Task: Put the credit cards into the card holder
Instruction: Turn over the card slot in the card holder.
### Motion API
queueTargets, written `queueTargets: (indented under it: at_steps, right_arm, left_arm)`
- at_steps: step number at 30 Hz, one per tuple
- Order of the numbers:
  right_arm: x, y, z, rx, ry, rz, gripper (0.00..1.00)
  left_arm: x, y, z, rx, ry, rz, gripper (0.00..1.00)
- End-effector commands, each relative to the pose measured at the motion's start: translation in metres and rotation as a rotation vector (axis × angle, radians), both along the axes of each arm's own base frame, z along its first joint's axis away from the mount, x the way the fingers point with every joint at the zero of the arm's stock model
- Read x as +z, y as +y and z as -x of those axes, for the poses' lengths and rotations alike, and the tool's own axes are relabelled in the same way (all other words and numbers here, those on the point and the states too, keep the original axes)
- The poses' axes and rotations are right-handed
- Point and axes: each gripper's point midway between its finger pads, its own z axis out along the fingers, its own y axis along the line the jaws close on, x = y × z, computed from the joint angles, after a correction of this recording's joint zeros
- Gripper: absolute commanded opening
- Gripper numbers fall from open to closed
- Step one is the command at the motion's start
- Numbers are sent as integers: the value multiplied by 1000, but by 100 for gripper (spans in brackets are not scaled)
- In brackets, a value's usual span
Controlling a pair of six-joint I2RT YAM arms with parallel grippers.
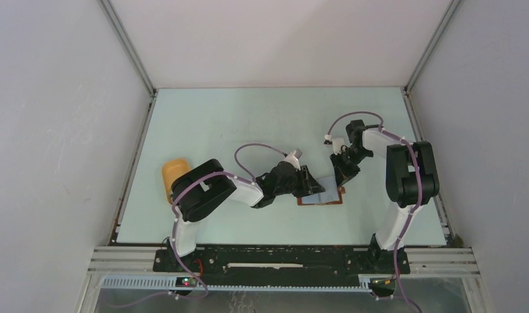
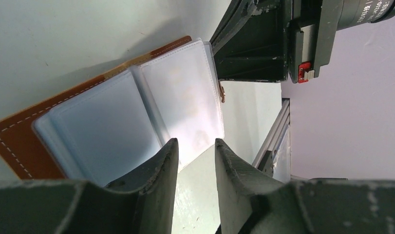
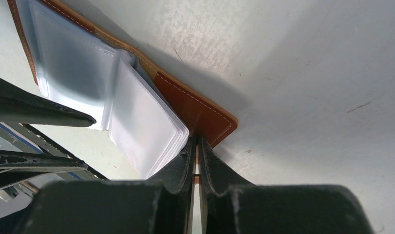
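The card holder lies open on the table, brown cover down, with clear plastic sleeves fanned upward. My right gripper is shut on the edge of the brown cover at its right side. My left gripper hovers just over the far edge of the sleeves. It is open with a narrow gap, and a sleeve's edge and bare table show between its fingers. In the top view the left gripper is at the holder's left and the right gripper at its right. No credit cards show in any view.
An orange-yellow oval tray sits at the left of the table, partly hidden behind the left arm. The right arm's body is off to the right of the holder. Enclosure walls and metal rails border the table.
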Motion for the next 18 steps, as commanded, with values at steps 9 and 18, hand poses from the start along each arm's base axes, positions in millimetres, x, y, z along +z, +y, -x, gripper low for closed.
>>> queueTargets:
  at_steps: [9, 18]
  right_arm:
    - [47, -18, -22, -50, -209, -10, 30]
    - [74, 17, -4, -21, -178, -270, 34]
  left_arm:
    - [48, 3, -8, 2, -158, 24, 39]
    - [58, 11, -5, -10, -230, 5, 40]
